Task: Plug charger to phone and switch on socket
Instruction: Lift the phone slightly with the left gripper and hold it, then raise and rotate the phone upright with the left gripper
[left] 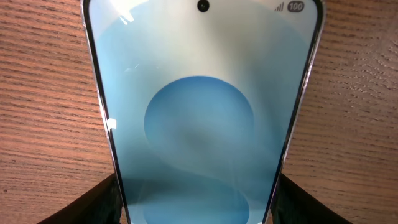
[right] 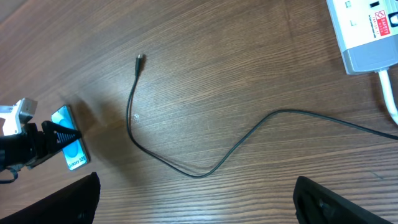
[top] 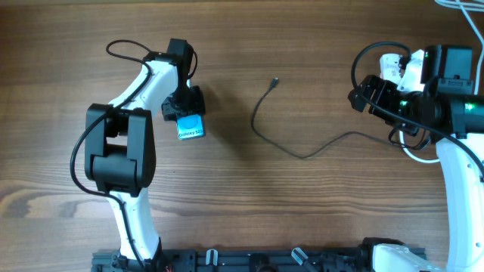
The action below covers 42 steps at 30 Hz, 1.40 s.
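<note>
The phone [top: 192, 126] has a cyan screen and a white text band and sits left of centre; it fills the left wrist view [left: 199, 112]. My left gripper [top: 184, 106] [left: 196, 182] is shut on the phone, one finger on each long edge. The charger cable [top: 302, 156] lies loose on the table, its tip [top: 275, 81] [right: 139, 58] apart from the phone. My right gripper [top: 363, 94] [right: 199, 205] is open and empty above the cable. The white socket [right: 367, 31] with its grey end lies at the far right, mostly hidden under the right arm in the overhead view.
The socket's white lead [right: 388, 93] runs off beside its grey end. The wooden table [top: 242, 211] carries everything. The arm bases stand at the front edge [top: 257, 261].
</note>
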{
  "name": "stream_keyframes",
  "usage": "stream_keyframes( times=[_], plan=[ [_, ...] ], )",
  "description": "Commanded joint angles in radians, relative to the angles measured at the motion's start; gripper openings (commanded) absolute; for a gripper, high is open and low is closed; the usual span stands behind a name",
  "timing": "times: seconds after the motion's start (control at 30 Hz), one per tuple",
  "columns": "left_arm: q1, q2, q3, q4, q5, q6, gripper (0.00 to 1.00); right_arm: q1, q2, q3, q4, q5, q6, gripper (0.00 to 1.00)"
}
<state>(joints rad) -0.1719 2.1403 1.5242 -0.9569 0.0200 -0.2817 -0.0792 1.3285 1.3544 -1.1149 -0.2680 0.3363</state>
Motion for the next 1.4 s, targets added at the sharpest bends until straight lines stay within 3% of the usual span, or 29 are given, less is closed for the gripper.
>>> stream_keyframes(
  times=[0.0,0.7,0.9,1.37],
  plan=[
    [0.0,0.059,-0.013,-0.005,0.008,0.013,0.64,0.003,-0.008,0.012,-0.001,0.013,-0.003,1.0],
    [0.0,0.057,0.37,-0.327,0.005,0.016,0.62,0.003,-0.008,0.012,0.007,0.014,-0.003,1.0],
    [0.0,0.057,0.428,-0.342,0.016,0.012,0.27,0.003,-0.008,0.012,0.007,0.014,-0.003,1.0],
    [0.0,0.057,0.428,-0.343,0.016,0.012,0.2,0.003,-0.008,0.012,0.006,0.014,-0.003,1.0]
  ],
)
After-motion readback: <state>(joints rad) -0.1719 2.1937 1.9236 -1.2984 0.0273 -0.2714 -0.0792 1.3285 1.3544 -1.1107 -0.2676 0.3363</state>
